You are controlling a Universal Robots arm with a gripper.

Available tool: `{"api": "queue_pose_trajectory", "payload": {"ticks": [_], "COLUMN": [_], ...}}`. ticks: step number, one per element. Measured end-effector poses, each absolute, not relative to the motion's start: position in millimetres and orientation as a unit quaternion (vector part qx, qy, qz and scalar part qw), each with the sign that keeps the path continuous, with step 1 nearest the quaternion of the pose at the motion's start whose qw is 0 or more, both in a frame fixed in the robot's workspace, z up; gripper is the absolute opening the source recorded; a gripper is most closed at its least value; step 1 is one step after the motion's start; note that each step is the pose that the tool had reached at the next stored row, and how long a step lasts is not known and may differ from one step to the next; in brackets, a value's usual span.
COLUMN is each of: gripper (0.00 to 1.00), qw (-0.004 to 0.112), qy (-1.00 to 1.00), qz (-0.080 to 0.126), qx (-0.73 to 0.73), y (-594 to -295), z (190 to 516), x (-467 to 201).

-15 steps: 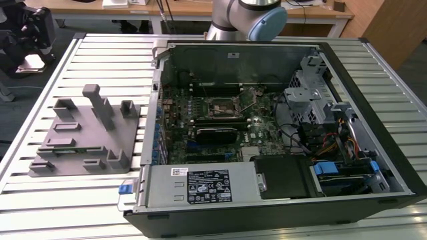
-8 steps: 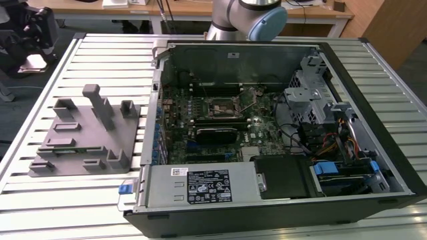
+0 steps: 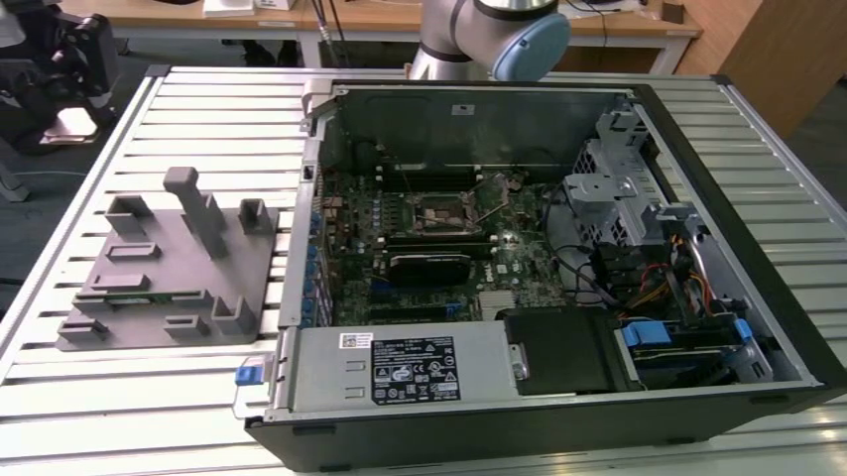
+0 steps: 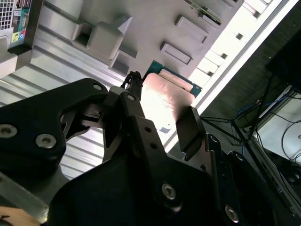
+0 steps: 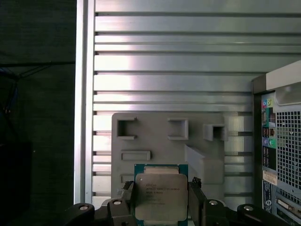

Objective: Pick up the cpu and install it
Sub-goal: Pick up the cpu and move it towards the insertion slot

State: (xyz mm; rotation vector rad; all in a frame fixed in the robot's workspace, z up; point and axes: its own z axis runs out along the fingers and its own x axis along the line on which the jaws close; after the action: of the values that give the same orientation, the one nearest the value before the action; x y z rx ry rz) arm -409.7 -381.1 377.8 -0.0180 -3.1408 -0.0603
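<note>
- The gripper point(image 5: 161, 203) pinched the cpu point(image 5: 160, 194) by two opposite edges, its fingers point(image 5: 195, 202) parted only to the chip's width.
- The grey fixture point(image 5: 150, 141) lay beyond the fingertips.

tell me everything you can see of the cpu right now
The cpu is a flat square chip with a pale silvery metal top that carries faint print, and a thin green border around it. It lies level in the gripper, whose black fingers press on two opposite edges, so it looks clamped. In both wrist views it hangs over the near edge of the grey fixture block on the slatted table, seemingly lifted clear of it.
</note>
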Motion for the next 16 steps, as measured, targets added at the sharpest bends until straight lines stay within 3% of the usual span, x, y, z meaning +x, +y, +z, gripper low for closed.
{"api": "queue_pose_trajectory", "payload": {"ticks": [16], "gripper": [0.54], "qw": [0.000], "qy": [-1.000], "qz": [-0.019], "qx": [-0.006], "y": [-380.9], "z": [377.7], "x": [-402.8]}}
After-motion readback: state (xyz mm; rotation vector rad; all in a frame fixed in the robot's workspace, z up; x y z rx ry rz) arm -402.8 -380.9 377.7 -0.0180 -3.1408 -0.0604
